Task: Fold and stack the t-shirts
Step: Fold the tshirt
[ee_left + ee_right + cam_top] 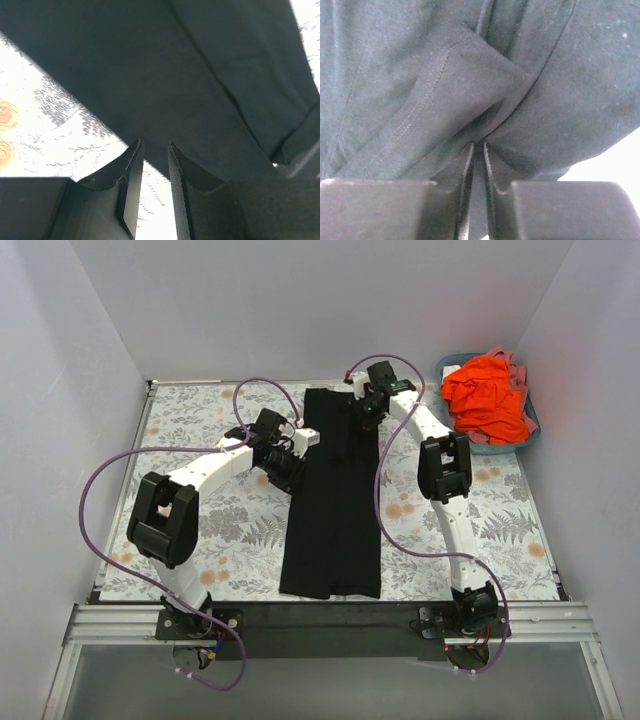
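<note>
We see the black shirt [335, 510] lying as a long folded strip down the middle of the table [200, 420], from top centre to bottom centre. At its upper end the right claw [477, 146] is slightly open over a fold of the black cloth. The left claw [154, 147] sits at the strip's left edge, narrowly parted, with table showing through the gap. In the upper right, the orange shirt [485, 395] is heaped in the teal basket [503, 448], with pink cloth [512, 360] behind it.
</note>
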Robot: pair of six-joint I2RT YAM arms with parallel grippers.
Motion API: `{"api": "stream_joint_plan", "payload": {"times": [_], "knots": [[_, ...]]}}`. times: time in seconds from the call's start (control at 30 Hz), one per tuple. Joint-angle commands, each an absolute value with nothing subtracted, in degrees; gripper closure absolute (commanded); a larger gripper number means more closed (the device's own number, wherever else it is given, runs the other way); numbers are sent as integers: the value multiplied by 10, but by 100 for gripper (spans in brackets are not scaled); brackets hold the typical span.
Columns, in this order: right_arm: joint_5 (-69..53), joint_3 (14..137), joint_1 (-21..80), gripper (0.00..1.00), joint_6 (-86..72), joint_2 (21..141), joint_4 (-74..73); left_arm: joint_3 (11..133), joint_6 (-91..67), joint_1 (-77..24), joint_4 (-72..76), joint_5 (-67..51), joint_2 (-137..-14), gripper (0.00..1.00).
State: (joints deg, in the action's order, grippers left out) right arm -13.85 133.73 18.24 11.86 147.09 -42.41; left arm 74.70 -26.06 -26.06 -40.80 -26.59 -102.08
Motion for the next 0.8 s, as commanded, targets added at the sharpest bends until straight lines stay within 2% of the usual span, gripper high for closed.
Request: {"api": "stream_joint_plan", "payload": {"times": [0.0, 0.17, 0.23, 0.33, 0.43, 0.5, 0.63, 0.73, 0.77], "knots": [[-144, 1352, 223, 77, 113, 1501, -342, 726, -290, -255, -393, -291, -980, 74], [-64, 1342, 222, 75, 126, 1470, -253, 711, -319, -248, -381, -307, -966, 70], [-69, 1338, 208, 75, 126, 1437, -242, 716, -324, -246, -368, -314, -963, 69], [-105, 1306, 190, 70, 132, 1365, -238, 736, -323, -246, -363, -316, -976, 67], [-127, 1248, 184, 68, 143, 1294, -234, 788, -336, -242, -349, -304, -1011, 67], [-146, 1205, 185, 62, 142, 1261, -235, 837, -370, -238, -335, -274, -1054, 67], [-197, 1141, 185, 56, 123, 1235, -252, 946, -431, -230, -337, -248, -1154, 73], [-210, 1157, 186, 65, 115, 1248, -305, 998, -473, -221, -330, -227, -1205, 76], [-237, 1168, 186, 76, 122, 1255, -353, 1011, -486, -216, -336, -228, -1215, 79]]}}
